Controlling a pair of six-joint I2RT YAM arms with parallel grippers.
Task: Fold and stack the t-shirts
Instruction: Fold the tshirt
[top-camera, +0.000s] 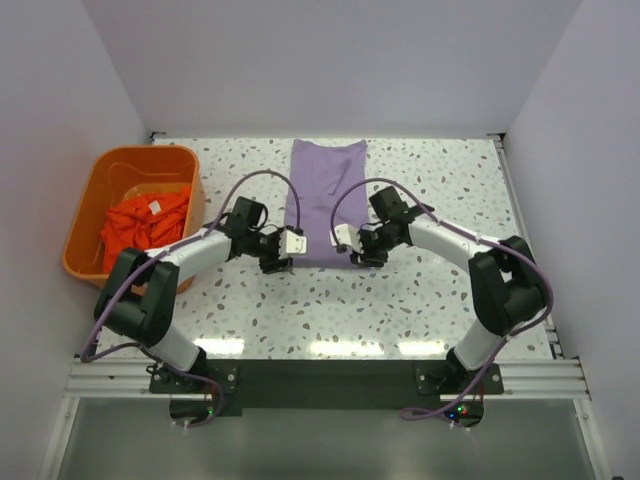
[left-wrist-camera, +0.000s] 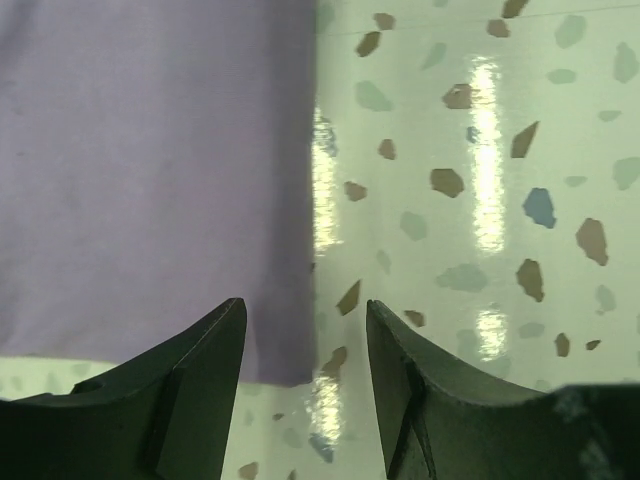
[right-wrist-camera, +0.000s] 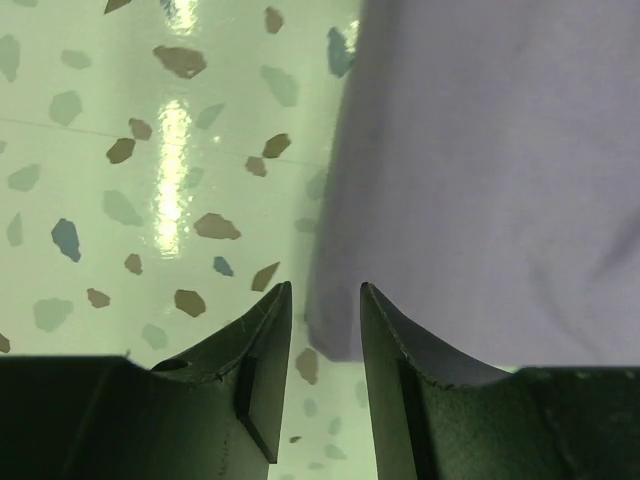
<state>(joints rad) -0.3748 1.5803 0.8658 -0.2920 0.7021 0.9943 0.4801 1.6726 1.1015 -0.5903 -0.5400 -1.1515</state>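
The lavender-purple t-shirt (top-camera: 328, 190) lies flat on the speckled table as a long folded strip running away from the arms. My left gripper (top-camera: 276, 262) is open over its near left corner. In the left wrist view the shirt (left-wrist-camera: 150, 180) has that corner lying between the spread fingers of the left gripper (left-wrist-camera: 305, 330). My right gripper (top-camera: 366, 258) is open over the near right corner. In the right wrist view the shirt (right-wrist-camera: 500, 170) has its corner between the fingers of the right gripper (right-wrist-camera: 326, 310). Neither gripper holds cloth. The orange-red t-shirt (top-camera: 145, 222) lies crumpled in the basket.
The rigid orange plastic basket (top-camera: 82, 215) stands at the left edge of the table, beside my left arm. White walls close in the back and both sides. A metal rail runs along the near edge, under the arm bases.
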